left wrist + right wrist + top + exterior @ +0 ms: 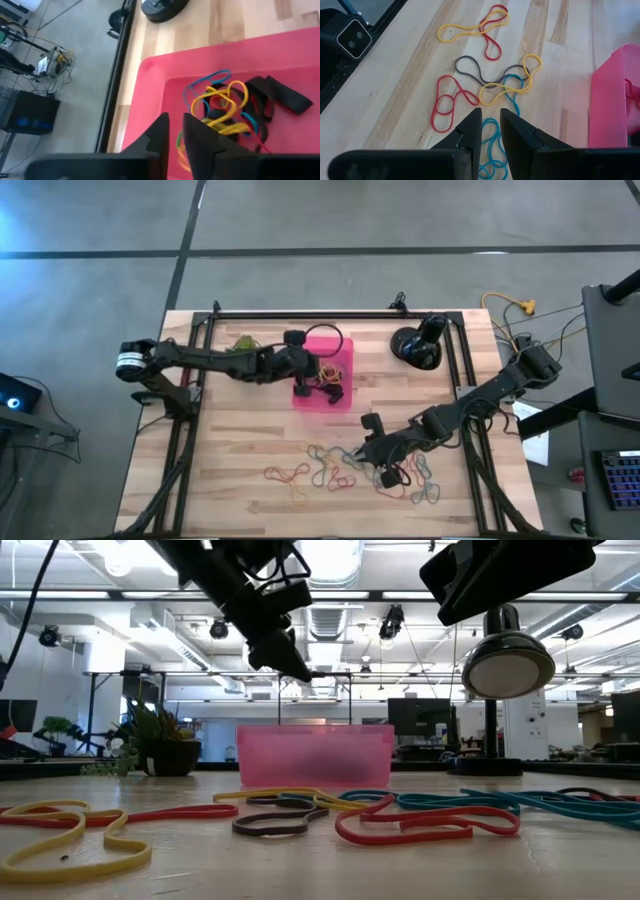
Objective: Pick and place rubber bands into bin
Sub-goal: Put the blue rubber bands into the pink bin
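The left end effector (322, 376) hangs right over the pink bin (342, 403), and from its wrist camera the two dark fingers (197, 137) show a narrow gap with nothing visibly between them; it sits above the bin's interior because that is where a carried band would drop. Inside the bin lies a tangle of rubber bands (227, 107): yellow, blue, red and a broad black one, bunched near the middle of the tray floor. Judging by that pile, part of the job is done, but plenty remains. On the near side of the bin, well apart from it, a loose scatter of rubber bands on the desk (345, 470) spreads across the wooden desk (240, 450). The right end effector (372, 448) hovers over that scatter, on the side away from the bin, fingers (520, 132) slightly parted and empty, a teal band (492, 150) and a yellow band (512, 82) lying just ahead of them. That pose reads as lining up for the next pick. The bands overlap one another, so I reckon a pinch here could lift two at once or snag a neighbour. Beyond the bin, a round black object (415, 345) stands clear of the work, and a small green plant (243, 343) sits beside the bin's far left corner.
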